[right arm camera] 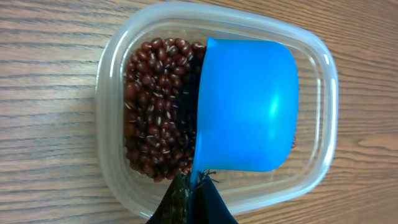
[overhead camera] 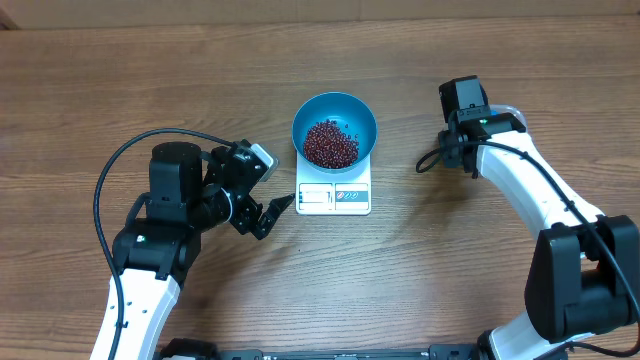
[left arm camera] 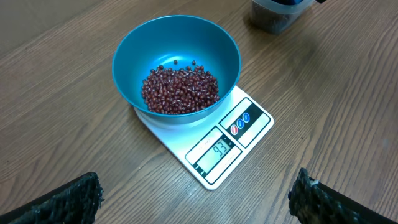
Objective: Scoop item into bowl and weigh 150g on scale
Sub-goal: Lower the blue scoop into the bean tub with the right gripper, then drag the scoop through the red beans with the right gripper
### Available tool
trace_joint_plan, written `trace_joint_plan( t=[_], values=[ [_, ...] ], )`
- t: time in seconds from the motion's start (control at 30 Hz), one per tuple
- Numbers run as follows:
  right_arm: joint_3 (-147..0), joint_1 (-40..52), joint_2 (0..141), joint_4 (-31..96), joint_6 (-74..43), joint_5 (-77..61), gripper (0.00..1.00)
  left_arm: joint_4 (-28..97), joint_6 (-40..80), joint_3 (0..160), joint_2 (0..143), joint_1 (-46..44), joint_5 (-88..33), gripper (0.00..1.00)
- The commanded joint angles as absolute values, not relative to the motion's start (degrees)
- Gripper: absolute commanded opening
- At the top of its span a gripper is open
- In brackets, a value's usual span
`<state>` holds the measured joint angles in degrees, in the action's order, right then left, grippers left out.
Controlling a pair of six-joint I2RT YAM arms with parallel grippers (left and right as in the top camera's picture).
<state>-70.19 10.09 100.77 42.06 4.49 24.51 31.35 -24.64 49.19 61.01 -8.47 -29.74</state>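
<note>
Beans [left arm camera: 180,92] heap in the bowl [left arm camera: 186,40], which sits on the scale's [left arm camera: 249,121] back half at mid-tabletop. The display looks like 93, with any further digit unclear. More beans [right arm camera: 155,106] fill the tub [right arm camera: 323,81] toward the right edge, partly covered by the tilted scoop [right arm camera: 249,106]. From overhead the right wrist hides the tub. The right gripper [right arm camera: 193,202] is clenched on the scoop's near end, hiding its handle. The left gripper [overhead camera: 268,185], left of the scale, gapes wide and empty.
</note>
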Motion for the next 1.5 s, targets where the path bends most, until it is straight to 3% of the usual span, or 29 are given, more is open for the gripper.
trace_joint_plan(
  t=[0.0,0.53,1.03,1.47],
  values=[
    [-71.7,10.0,99.5,40.6,3.8,17.2,0.04,31.3,-25.7,48.9,60.7,-8.0,-29.8,1.00],
    [-71.7,2.6,95.4,39.2,-0.7,-0.6,0.04,31.3,-25.7,48.9,60.7,-8.0,-29.8,1.00],
    [-71.7,-9.7,95.4,46.1,-2.2,-13.5,0.04,31.3,-25.7,48.9,60.7,-8.0,-29.8,0.99],
    [-71.5,-11.4,95.4,50.3,-2.2,-21.8,0.04,31.3,-25.7,48.9,60.7,-8.0,-29.8,0.99]
  ],
)
